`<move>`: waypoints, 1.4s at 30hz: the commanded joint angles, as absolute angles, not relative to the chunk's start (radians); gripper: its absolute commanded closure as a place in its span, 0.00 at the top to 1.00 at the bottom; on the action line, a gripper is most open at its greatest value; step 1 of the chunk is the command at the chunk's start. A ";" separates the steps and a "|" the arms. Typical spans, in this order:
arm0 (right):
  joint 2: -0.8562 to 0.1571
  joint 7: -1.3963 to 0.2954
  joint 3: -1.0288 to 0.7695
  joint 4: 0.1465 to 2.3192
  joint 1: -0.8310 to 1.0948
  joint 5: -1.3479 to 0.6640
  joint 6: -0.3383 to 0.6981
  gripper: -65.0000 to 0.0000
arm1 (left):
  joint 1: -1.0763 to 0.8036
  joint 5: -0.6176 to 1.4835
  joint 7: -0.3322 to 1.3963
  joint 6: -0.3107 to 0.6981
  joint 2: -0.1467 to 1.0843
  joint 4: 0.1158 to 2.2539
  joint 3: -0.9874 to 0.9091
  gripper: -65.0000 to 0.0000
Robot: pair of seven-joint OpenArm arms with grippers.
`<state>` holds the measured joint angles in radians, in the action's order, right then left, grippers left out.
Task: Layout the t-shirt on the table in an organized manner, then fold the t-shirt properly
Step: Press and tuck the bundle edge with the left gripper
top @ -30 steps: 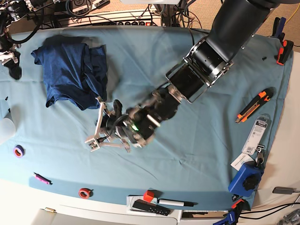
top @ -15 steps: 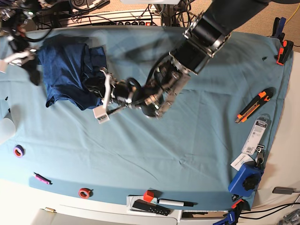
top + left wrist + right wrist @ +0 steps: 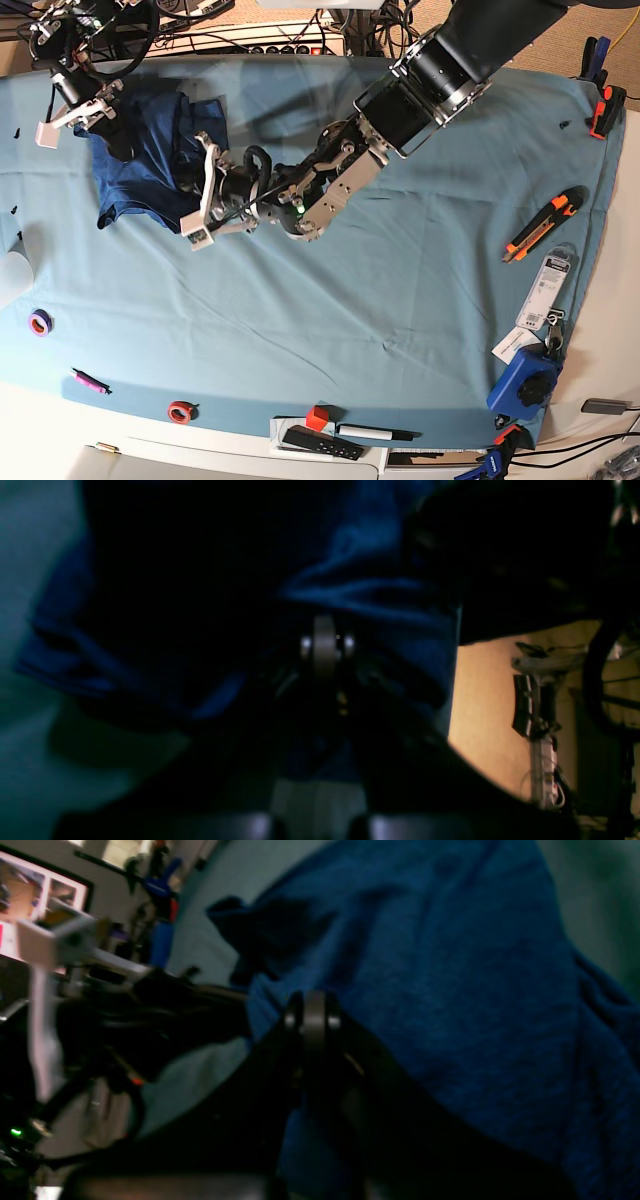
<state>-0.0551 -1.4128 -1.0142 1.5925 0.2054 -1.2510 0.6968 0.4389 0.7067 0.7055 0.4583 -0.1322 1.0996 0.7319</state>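
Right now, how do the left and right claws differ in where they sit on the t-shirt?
The left claw is at the t-shirt's near-right edge in the base view, well above the table; the right claw is at its far-left corner. The left arm stretches far across the table; the right reaches in from the far-left corner. Both claws are shut, and whether either has pinched cloth is unclear.

The t-shirt (image 3: 150, 160) is bunched at the far left of the worktop (image 3: 400, 300). The left claw (image 3: 200, 190) is placed at the shirt's right edge, the right claw (image 3: 85, 120) at its far left corner. A utility knife (image 3: 541, 225) is set near the right edge. A tape ring (image 3: 180, 411), a cube (image 3: 317, 418) and a marker (image 3: 375, 433) are ranged along the near edge.
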 commanded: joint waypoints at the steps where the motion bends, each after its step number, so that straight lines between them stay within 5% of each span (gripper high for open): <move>1: -0.068 -1.396 -1.018 1.609 0.205 -1.242 0.698 0.00 | 0.472 0.719 0.685 0.463 -0.157 1.117 0.728 0.00; 14: -0.058 -1.396 -1.018 1.609 0.199 -1.121 0.698 0.00 | 0.490 0.778 0.667 0.468 -0.157 1.117 0.728 0.00; 22: -0.058 -1.396 -1.022 1.609 0.199 -1.484 0.698 0.00 | 0.491 0.778 0.627 0.468 -0.157 1.117 0.728 0.00; 32: -0.030 -1.396 -1.270 1.609 0.212 -1.484 0.698 0.00 | 0.491 0.778 0.588 0.467 -0.157 1.116 0.728 0.00; 42: -0.027 -1.396 -1.275 1.609 0.232 -1.301 0.698 0.00 | 0.491 0.778 0.545 0.414 -0.157 1.113 0.731 0.00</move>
<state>-0.0135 -1.4139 -1.2716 1.5925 0.2302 -1.2694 0.6968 0.4633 0.7574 0.5705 0.4053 -0.1322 1.0985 0.7330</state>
